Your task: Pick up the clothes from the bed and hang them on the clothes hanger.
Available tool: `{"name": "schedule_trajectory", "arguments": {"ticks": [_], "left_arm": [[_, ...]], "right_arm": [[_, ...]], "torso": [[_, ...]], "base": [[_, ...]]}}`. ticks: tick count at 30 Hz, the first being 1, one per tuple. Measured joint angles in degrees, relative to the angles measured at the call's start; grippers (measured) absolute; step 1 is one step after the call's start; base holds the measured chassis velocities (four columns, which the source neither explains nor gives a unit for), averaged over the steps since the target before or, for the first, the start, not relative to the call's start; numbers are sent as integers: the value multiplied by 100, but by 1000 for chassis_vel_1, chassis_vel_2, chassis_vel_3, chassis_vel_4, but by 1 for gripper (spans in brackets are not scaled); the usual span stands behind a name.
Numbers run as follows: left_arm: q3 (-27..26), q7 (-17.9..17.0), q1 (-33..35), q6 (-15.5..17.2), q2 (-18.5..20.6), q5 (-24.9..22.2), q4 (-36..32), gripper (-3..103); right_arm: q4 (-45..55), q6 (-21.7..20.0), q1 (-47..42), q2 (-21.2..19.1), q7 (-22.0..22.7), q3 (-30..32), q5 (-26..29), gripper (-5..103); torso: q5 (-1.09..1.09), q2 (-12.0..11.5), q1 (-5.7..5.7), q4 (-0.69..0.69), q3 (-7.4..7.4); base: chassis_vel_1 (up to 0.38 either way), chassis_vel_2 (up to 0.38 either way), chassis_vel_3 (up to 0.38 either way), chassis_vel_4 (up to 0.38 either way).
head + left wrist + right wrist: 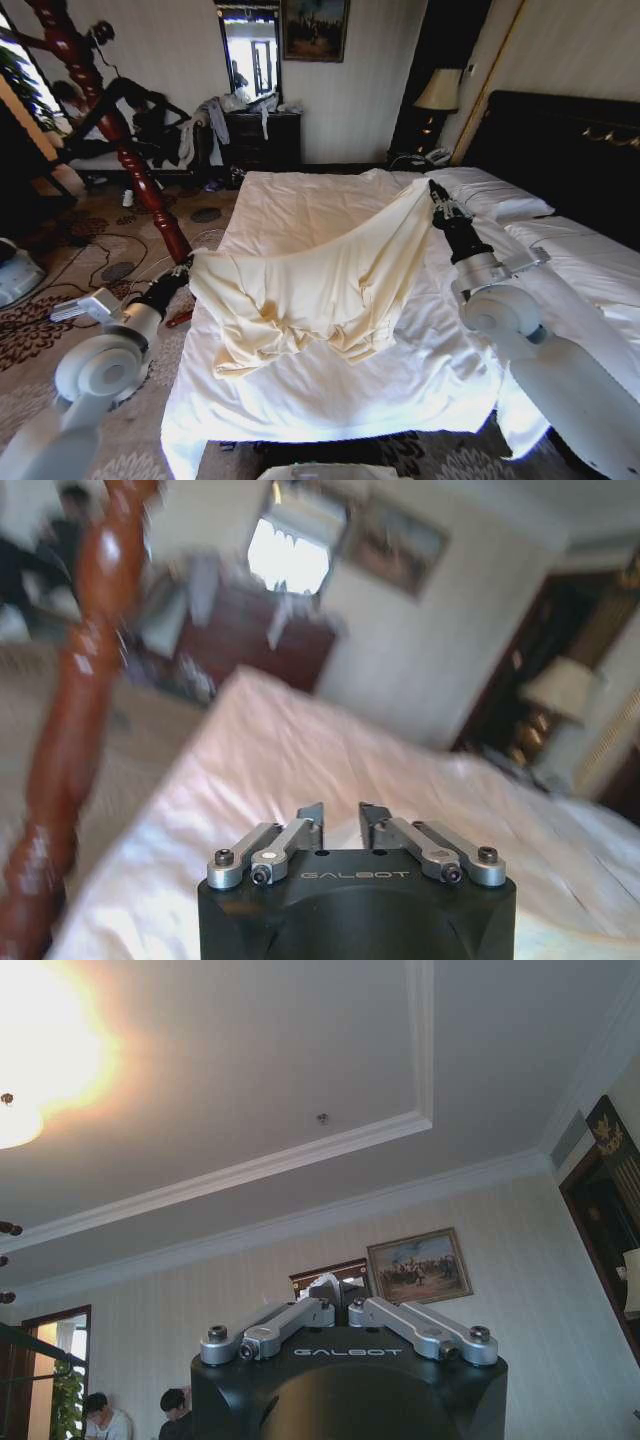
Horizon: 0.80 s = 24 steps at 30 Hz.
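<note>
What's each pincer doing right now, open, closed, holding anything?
Left pincer: partly open and empty, by the corner of the cream garment, off the bed's edge.
Right pincer: closed on the garment's other end, lifted above the bed.

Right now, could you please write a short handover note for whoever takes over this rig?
Left hand: partly open and empty, by one end of the cream garment, at the bed's left edge.
Right hand: raised over the bed, shut on the garment's other end.
The garment hangs from the right hand, its middle sagging toward the white duvet.
Done: garment gripped and mostly lifted.
Left: clear it off the bed and put it on the clothes hanger. A red-brown wooden post stands left of the bed.
</note>
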Motion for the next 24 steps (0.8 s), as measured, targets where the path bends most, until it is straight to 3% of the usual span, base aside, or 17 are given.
{"name": "schedule_trajectory", "arguments": {"ticks": [1,3,6,10,11,14,15,18,19,23,24], "left_arm": [[-38,-46,17,199,19,-158,-47,23],[-113,-252,16,657,110,-339,-111,34],[-135,-355,-53,754,192,-350,-93,45],[-149,-66,-602,-94,601,-116,233,61],[-149,-66,-602,-94,601,-116,233,61],[-35,173,-1572,-623,1283,-149,730,78],[-35,173,-1572,-623,1283,-149,730,78],[265,425,-2739,-823,1973,-132,1463,93],[265,425,-2739,-823,1973,-132,1463,93],[948,668,-4101,-633,2633,16,2462,100],[948,668,-4101,-633,2633,16,2462,100]], "right_arm": [[6,-1,-5,0,4,6,4,1],[25,-4,-10,-8,16,26,9,1],[47,-6,-13,-16,27,37,18,1],[111,-7,-20,-84,6,23,82,1],[111,-7,-20,-84,6,23,82,1],[292,-48,-25,-277,7,-90,122,1],[292,-48,-25,-277,7,-90,122,1],[503,-147,26,-420,20,-214,118,1],[503,-147,26,-420,20,-214,118,1],[631,-179,79,-413,22,-287,88,1],[631,-179,79,-413,22,-287,88,1]], "torso": [[0,0,0,0,0],[0,0,0,0,0],[0,0,0,1,0],[-1,0,0,0,0],[-1,0,0,0,0],[-1,0,0,-2,0],[-1,0,0,-2,0],[-2,0,1,-2,0],[-2,0,1,-2,0],[1,1,0,0,0],[1,1,0,0,0]], "base": [[0,0,0,0],[0,0,0,0],[0,0,0,0],[0,0,0,0],[0,0,0,0],[0,0,0,0],[0,0,0,0],[0,0,0,0],[0,0,0,0],[0,0,0,0],[0,0,0,0]]}}
